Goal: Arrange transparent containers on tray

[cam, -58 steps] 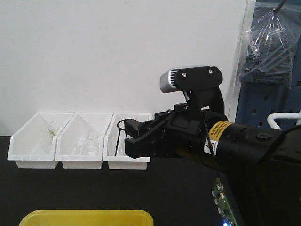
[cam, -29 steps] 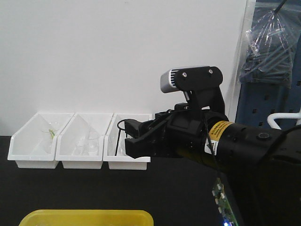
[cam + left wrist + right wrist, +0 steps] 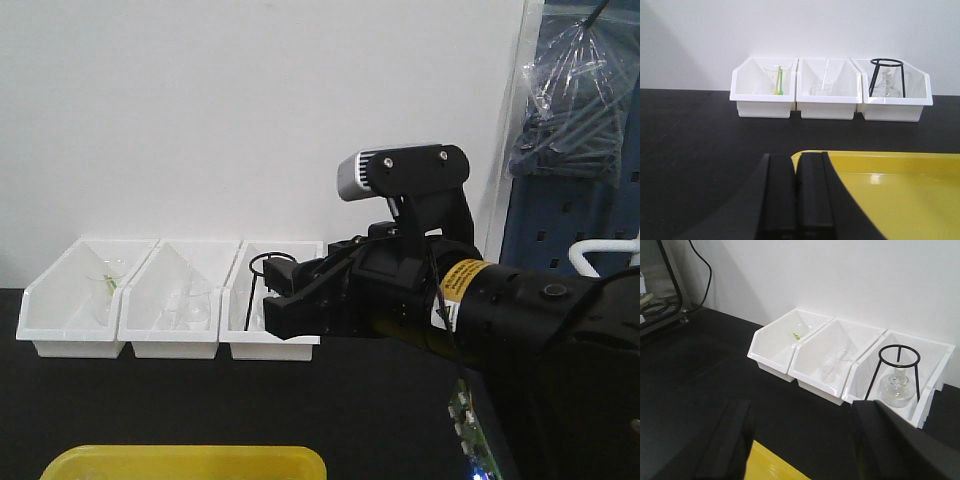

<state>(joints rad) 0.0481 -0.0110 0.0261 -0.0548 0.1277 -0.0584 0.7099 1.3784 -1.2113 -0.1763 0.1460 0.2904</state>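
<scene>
Yellow plastic marks the tray (image 3: 900, 195), lying on the black tabletop (image 3: 690, 140) at the near edge; nothing rests on the part I can see. Three white bins (image 3: 830, 87) stand in a row at 12 o'clock against the wall. Left bin: a clear beaker with a green-yellow stick (image 3: 779, 80). Middle bin: small clear glassware (image 3: 832, 365), too faint to identify. Right bin: a round clear flask (image 3: 896, 389) under a black wire tripod (image 3: 897, 367). A slender clear tube or rod is faintly distinguishable, leaning in the middle bin.

My right tool (image 3: 800, 445) hangs with its jaws spread wide, empty, above the tabletop facing the bins. My left tool (image 3: 792, 197) has its jaws pressed together, empty, at the tray's left corner.

Risks, as I judge them: a wide right tool reaching into the right bin could snag the tripod and tip the flask; thin glass may slip or crack under a hard squeeze; the bin's sloped front may block a low approach.
</scene>
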